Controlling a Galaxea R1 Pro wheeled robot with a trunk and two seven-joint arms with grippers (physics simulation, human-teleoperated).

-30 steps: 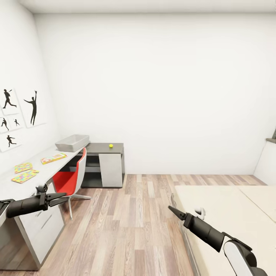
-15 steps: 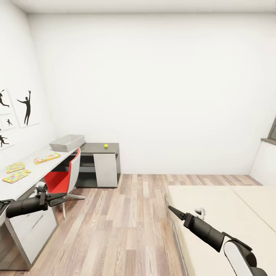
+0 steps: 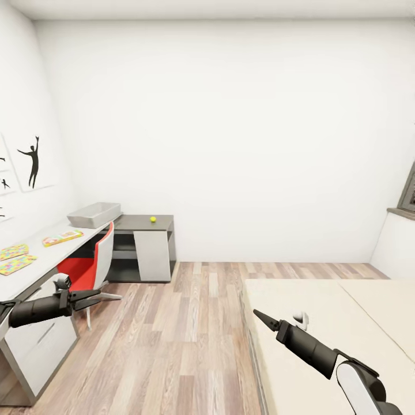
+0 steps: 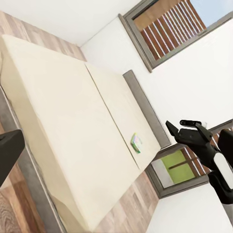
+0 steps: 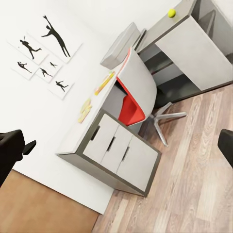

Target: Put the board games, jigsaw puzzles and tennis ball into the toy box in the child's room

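You have the child's room before you, with the bed (image 3: 323,323) as its largest piece, its cream surface filling the near right of the head view; in the left wrist view a small flat board game (image 4: 137,142) lies on the bed near the far edge by the headboard. Along the left wall runs the tabletop (image 3: 40,262), white on its long run and joined at the far end to a lower dark grey section. The red chair (image 3: 92,268) is pushed in under the white run. The toy box (image 3: 94,214) sits at the far end of the white tabletop, next to the dark section. Nearer you along the tabletop lies another board game (image 3: 61,237), then the two jigsaw puzzles (image 3: 15,257) side by side at the near end. The tennis ball (image 3: 153,219) rests on the dark section, well apart from the toy box. Your left end effector (image 3: 95,296) is spread and empty beside the tabletop's front edge; your right end effector (image 3: 262,317) is spread open, empty, over the bed's near corner
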